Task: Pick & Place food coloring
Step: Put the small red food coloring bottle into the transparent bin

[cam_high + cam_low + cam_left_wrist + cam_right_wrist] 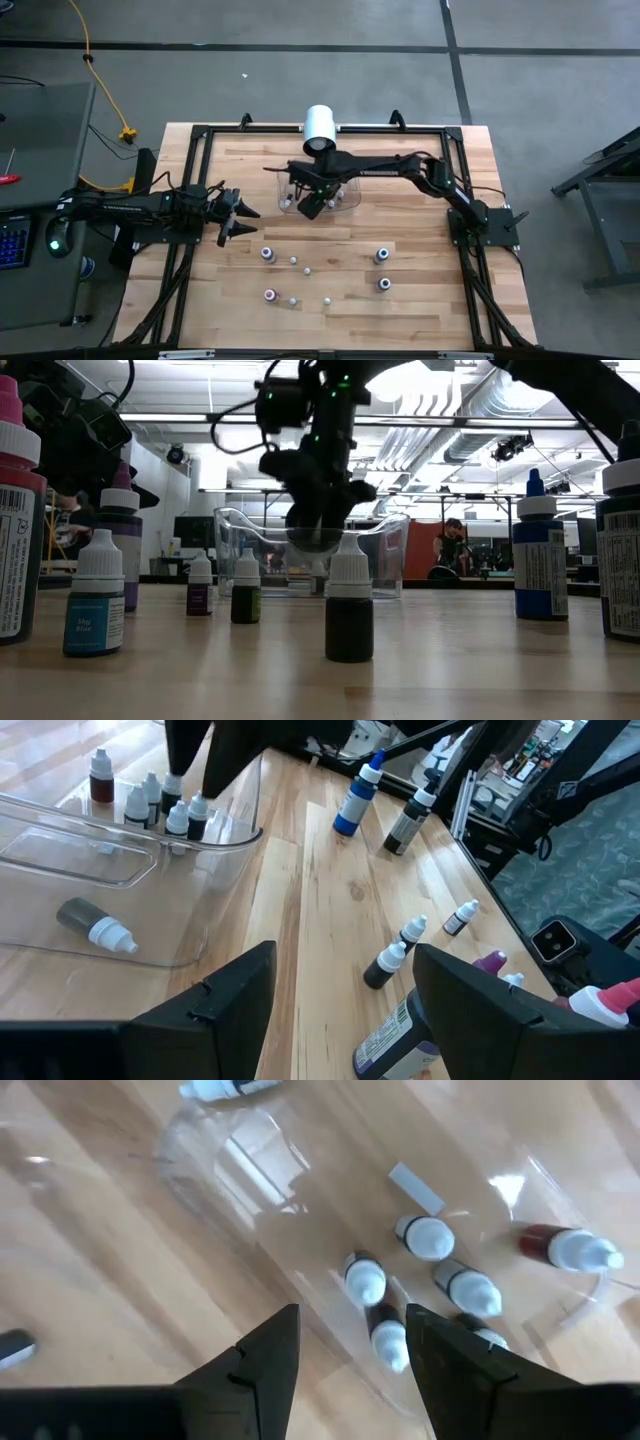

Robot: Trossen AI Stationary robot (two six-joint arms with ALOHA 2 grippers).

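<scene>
High view: wooden table (420, 300); right gripper (312, 205) poised over the clear tray (348, 200) near the table's far middle, a large white cylinder (320, 125) just beyond it; left gripper (232, 217) off to the tray's left, fingers spread, holding nothing. Loose food coloring bottles (268, 254) stand on the wood nearer than both claws, two blue-capped ones (381, 256) to the right gripper's near right, a pink-red one (269, 295) nearest the front edge. Low view: right gripper (318, 510) hangs down into the tray (385, 550); a dark bottle (349, 608) stands in front of it, a green one (246, 594) and a purple one (200, 587) beside it, a blue bottle (540, 555) further right; a person (450, 550) sits in the room behind. Left wrist view: left fingers (215, 1010) apart and empty; ahead of them the tray's wall (225, 850), one bottle lying on its side (95, 923) inside, several upright ones (175, 815) clustered at the far corner under the right arm; loose small bottles (395, 960) on the wood beside the tray. Right wrist view: right gripper (350, 1355) open with nothing between its fingers, directly above small white-capped bottles (365, 1280) inside the tray, a red-filled one (560, 1245) standing beyond them.
</scene>
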